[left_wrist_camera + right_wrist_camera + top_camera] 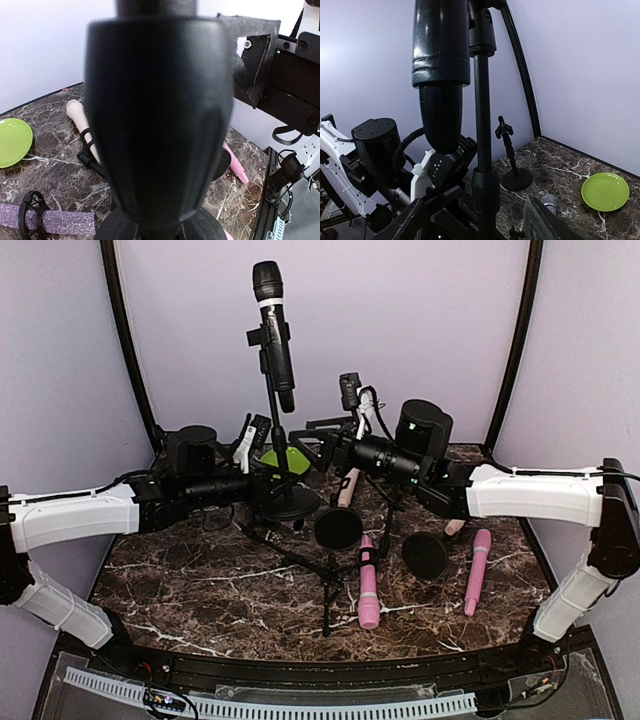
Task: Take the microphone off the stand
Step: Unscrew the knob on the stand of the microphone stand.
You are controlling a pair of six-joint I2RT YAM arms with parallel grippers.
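1. Dark brown marble-pattern surface [200,585], glossy with white veins. Plain lilac walls stand behind it.
2. The microphone [272,335] is a black cylinder with its mesh head up and a pale band just under the head. It sits in the clip at the top of the stand [276,435], at 12 o'clock on the surface and high above it, tilted slightly.
3. The stand is a thin black pole on a flat round base [285,503].
4. The left arm [75,515] has a white shell and a black wrist. It extends from 9 o'clock to the lower pole.
5. Left jaws: the wrist view is filled by a smooth, blurred black bulbous body [155,115]. They are nearly together, closed on the pole.
6. The right arm [535,490] comes in from 3 o'clock.
7. Right jaws: apart, with both fingertips just short of the pole, to its right. They are level with the upper part of the pole, below the microphone's tail, and a gap is left between them and the pole.
8. A round green plate [283,458] lies just behind the base.
9. Two pink microphones [368,580] lie at 5 o'clock.
10. A purple glitter-textured microphone [55,220] lies on the marble.
11. A beige microphone [348,485] lies at 3 o'clock of the base.
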